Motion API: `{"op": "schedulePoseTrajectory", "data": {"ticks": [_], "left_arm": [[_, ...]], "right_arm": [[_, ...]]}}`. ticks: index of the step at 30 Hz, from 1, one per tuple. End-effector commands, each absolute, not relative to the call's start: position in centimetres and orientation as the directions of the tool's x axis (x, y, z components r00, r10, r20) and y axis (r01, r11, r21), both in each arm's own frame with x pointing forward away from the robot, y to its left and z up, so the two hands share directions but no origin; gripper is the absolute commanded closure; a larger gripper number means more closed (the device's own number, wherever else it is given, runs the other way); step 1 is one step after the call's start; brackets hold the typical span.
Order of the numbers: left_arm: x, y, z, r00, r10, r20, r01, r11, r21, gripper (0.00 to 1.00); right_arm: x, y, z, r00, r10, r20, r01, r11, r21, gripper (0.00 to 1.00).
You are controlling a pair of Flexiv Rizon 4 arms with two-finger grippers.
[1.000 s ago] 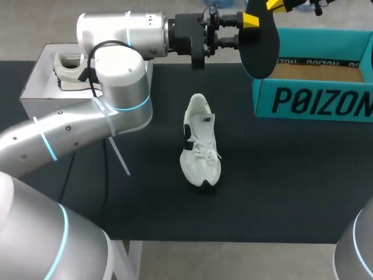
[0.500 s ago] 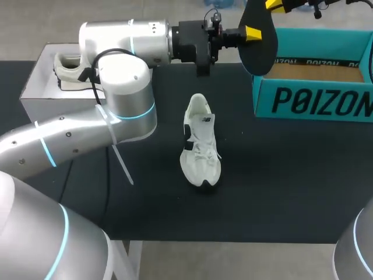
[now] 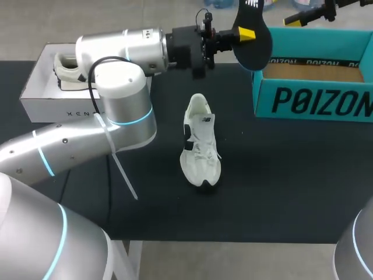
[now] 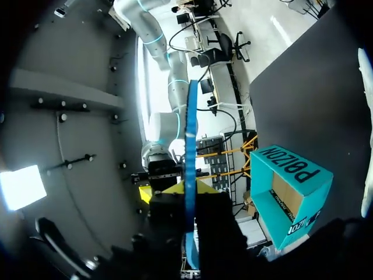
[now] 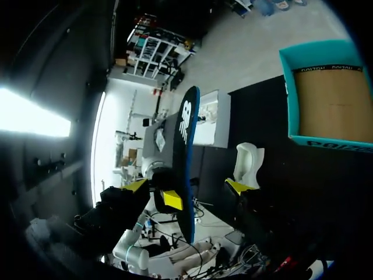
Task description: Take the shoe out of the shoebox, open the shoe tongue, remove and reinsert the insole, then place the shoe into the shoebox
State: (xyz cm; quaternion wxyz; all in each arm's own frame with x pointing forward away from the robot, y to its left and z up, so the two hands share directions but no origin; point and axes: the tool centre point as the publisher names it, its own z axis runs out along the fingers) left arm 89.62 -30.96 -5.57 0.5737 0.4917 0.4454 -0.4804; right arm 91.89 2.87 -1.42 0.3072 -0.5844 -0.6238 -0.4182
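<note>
The white shoe [image 3: 200,143] lies on the black table, toe toward me. Above the table's far side my left gripper [image 3: 243,34] is shut on the black insole [image 3: 253,44], which stands on edge. In the left wrist view the insole [image 4: 190,151] shows as a thin blue edge between the left gripper's [image 4: 187,192] fingers. My right gripper [image 3: 303,16] is open, to the right of the insole and apart from it. In the right wrist view the insole [image 5: 185,146] stands ahead between the spread fingers of the right gripper [image 5: 187,186], with the shoe [image 5: 247,160] beyond.
The teal shoebox [image 3: 315,102] stands open at the far right, its cardboard floor bare [image 5: 329,99]. A white box [image 3: 46,96] at the far left holds another white shoe [image 3: 73,73]. My left arm spans the table's left half.
My left gripper shut on the insole. My right gripper then opened, let the insole go and drew back to the right. The insole shifted slightly left and up.
</note>
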Motion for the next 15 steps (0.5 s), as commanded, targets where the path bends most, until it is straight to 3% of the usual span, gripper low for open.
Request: {"op": "schedulePoseTrajectory", "data": {"ticks": [1, 10, 15], "left_arm": [[89.6, -30.5, -5.4, 0.101, -0.107, -0.989, 0.995, 0.026, 0.099, 1.0], [89.8, -29.0, -5.2, 0.027, -0.068, -0.997, 0.999, 0.025, 0.025, 1.0], [89.9, -28.6, -5.5, 0.021, -0.072, -0.997, 1.0, 0.025, 0.019, 1.0]], "right_arm": [[90.1, 1.7, -1.0, -0.189, 0.446, 0.875, 0.973, -0.031, 0.227, 0.0], [88.4, -0.3, -0.9, -0.2, 0.446, 0.872, 0.965, -0.062, 0.253, 0.0], [88.2, -0.9, -0.6, -0.16, 0.356, 0.921, 0.965, -0.142, 0.222, 0.0]]}}
